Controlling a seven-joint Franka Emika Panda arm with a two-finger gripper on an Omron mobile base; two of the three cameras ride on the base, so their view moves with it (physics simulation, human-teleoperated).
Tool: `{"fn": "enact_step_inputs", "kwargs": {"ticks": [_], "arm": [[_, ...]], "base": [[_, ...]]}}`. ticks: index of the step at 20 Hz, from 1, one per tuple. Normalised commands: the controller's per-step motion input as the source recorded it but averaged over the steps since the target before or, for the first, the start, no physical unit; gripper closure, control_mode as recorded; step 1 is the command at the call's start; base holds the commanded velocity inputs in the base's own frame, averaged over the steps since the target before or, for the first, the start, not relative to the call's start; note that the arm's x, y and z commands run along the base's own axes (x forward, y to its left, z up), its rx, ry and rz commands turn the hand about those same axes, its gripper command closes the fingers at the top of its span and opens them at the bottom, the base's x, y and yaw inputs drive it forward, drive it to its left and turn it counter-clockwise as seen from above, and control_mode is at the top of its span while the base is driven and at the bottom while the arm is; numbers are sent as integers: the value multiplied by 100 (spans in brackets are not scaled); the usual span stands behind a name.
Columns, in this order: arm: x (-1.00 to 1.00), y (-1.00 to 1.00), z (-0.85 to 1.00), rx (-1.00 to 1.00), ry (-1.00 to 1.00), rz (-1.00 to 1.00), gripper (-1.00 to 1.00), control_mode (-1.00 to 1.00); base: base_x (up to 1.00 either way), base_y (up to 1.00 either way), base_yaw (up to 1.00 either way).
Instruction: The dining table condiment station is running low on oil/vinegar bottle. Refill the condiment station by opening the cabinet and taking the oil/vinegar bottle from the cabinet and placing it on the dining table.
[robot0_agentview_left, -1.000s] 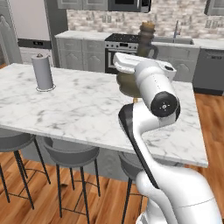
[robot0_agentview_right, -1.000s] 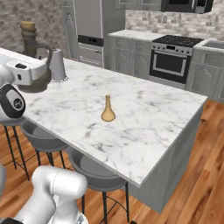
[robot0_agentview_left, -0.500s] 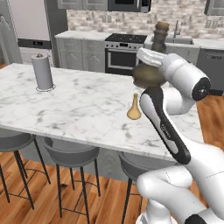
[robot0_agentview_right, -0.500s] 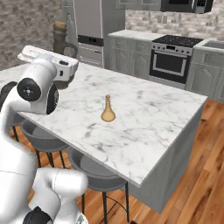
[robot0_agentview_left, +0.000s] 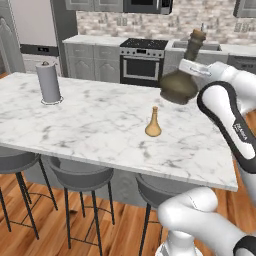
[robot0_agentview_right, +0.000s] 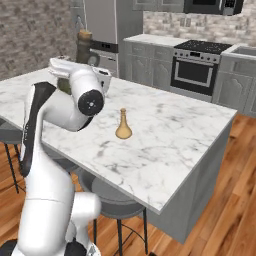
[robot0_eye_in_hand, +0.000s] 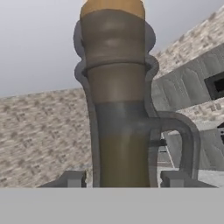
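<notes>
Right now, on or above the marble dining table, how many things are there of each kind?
Dark olive-green bottle, held tilted above the table in the gripper: 1
Pale tan flask, standing on the top: 1
Grey paper towel roll, standing at the far end: 1
Total: 3

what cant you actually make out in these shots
- Right base view: most of the oil/vinegar bottle, hidden behind the arm.
- Hand view: the bottle's belly, cut off at the bottom; the end effector tips sit either side of the neck, contact unclear.
- Left base view: the end effector fingers, hidden behind the bottle held above the dining table.
- Small tan flask: contents too small to tell.
</notes>
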Motion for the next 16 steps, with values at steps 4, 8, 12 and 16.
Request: {"fn": "enact_step_inputs", "kwargs": {"ticks": [4,8,12,16], "arm": [[-29,-38,-39,0,-2,28,100,-100],[-10,-30,-52,-1,0,27,100,-100],[0,-40,-45,-1,0,29,100,-100],[0,-61,-41,0,-2,33,100,-100]], "base": [[0,0,0],[0,0,0],[0,0,0],[0,0,0]]}}
